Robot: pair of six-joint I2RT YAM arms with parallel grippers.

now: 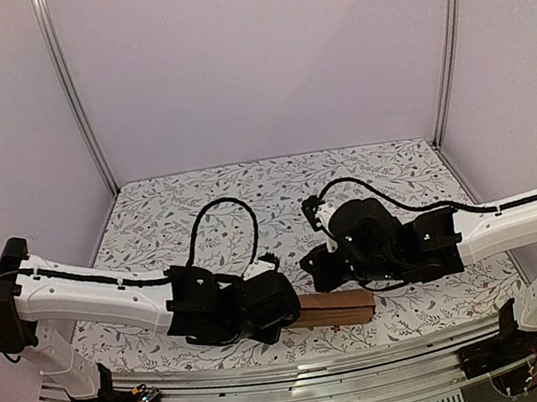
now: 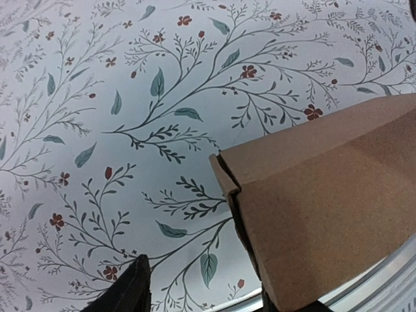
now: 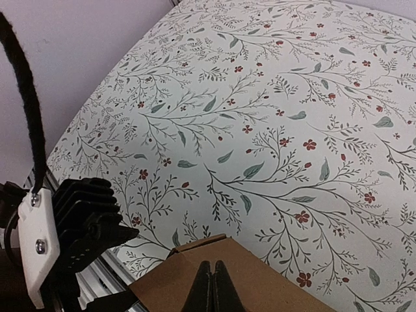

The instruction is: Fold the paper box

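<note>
Right wrist view first: we see the right gripper [image 3: 211,266] with its two fingers [image 3: 203,292] pressed together tip to tip. The paper box [image 3: 260,289] lies directly behind and below them, its brown top filling the bottom of the frame. We cannot tell whether a cardboard edge is nipped between the tips or whether they merely sit over the carton. Left of the box we see the black wrist of the left arm [image 3: 81,224], and a black cable [image 3: 23,97] rises past it.

In the left wrist view, the left gripper [image 2: 208,296] has its fingers spread apart. One dark finger shows at the lower left. The other only peeks out as a dark sliver under the box at the bottom edge. The box's end reaches in from the right, over that second finger. We see bare floral cloth [image 2: 162,162] between the cardboard and the lower-left finger, so this gripper is not closed on it.

From the top external view we find the box as a narrow brown carton lying flat close to the near edge of the table [image 1: 247,194], between the two wrists. The left gripper is at its left end and the right gripper is just behind it. A metal rail [image 1: 304,368] runs along the front.
</note>
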